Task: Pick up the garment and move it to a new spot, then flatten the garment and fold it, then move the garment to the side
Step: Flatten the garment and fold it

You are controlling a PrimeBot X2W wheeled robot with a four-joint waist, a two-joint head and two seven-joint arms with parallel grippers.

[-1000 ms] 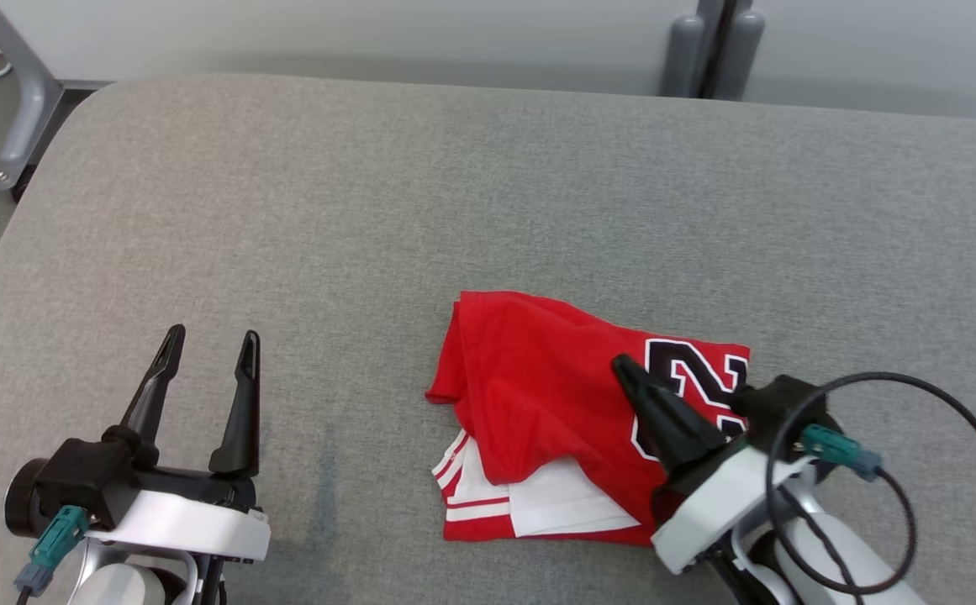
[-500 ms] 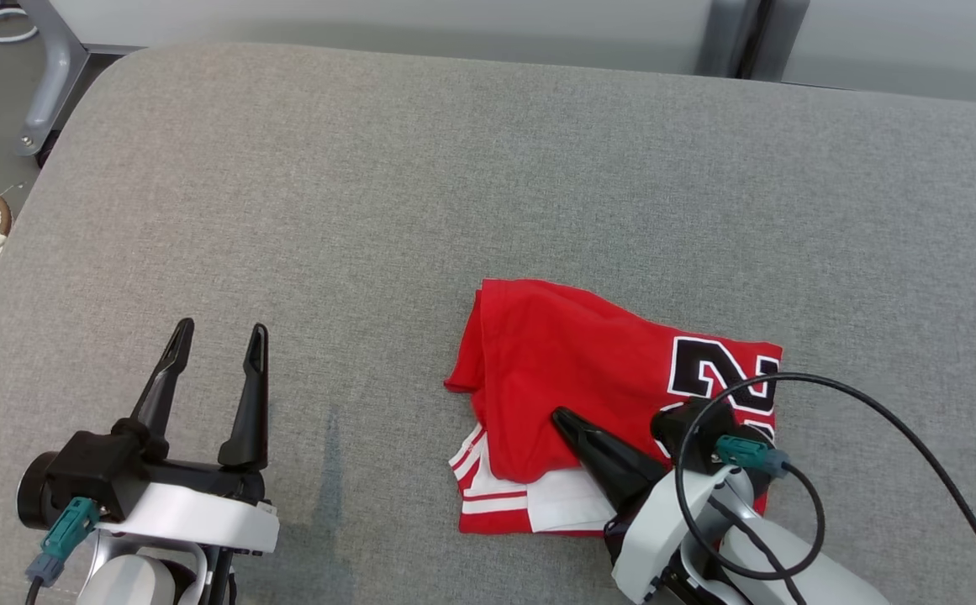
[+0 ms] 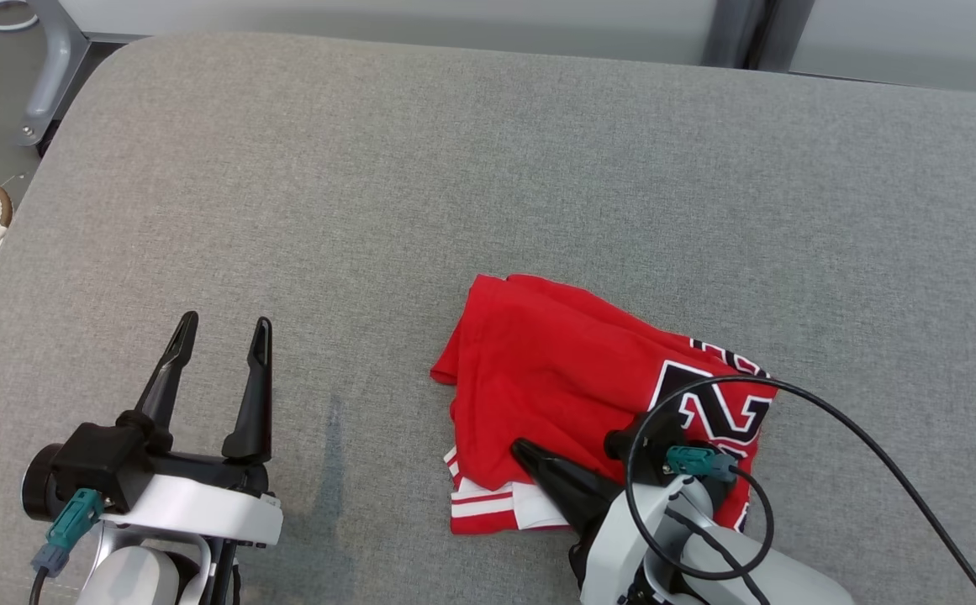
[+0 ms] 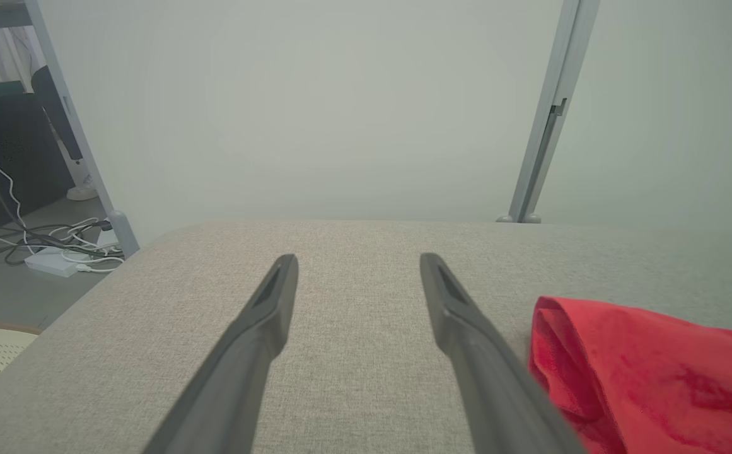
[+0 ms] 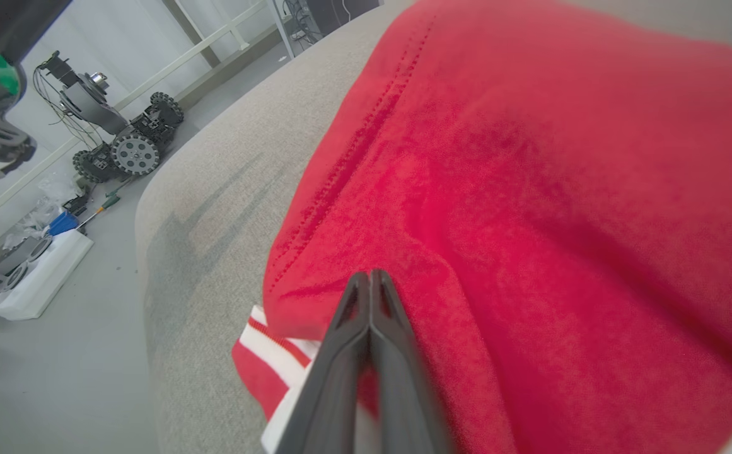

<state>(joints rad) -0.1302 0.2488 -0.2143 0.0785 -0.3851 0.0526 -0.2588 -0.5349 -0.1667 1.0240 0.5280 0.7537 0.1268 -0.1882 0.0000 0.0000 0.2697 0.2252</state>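
**Garment under the right fingers, left arm standing off**

Garment (image 3: 555,370) lies as a compact red bundle on the grey padded surface (image 3: 370,193), right of centre and close to the robot's edge. Its long axis runs from far-left to near-right in the head view. The black-and-white print is at the right end, and a white, red-striped sleeve (image 3: 488,504) peeks out along the near edge.

The right gripper (image 3: 525,449) lies on top of the bundle at its near-left corner. Its two fingers are pressed tightly together and point away from the robot and to the left. In the right wrist view the joined tips (image 5: 371,277) rest on the red cloth (image 5: 529,189) just above the striped sleeve, with no fabric visible between them. That looks like a press or a stroke, not a pinch.

The left gripper (image 3: 226,323) hovers over bare surface with its fingers spread wide, holding nothing. The garment is well apart from it, to its right. The left wrist view shows only the bundle's folded left edge (image 4: 643,372), beyond the right-hand finger.

The shirt appears already folded, so what probably remains is moving it aside. The right arm is clearly the nearer one. Its fingers sit at one corner rather than across the long axis, so a push from there could swing or unfold the bundle. To carry the shirt, the fingers would first have to open and take hold of the layers.
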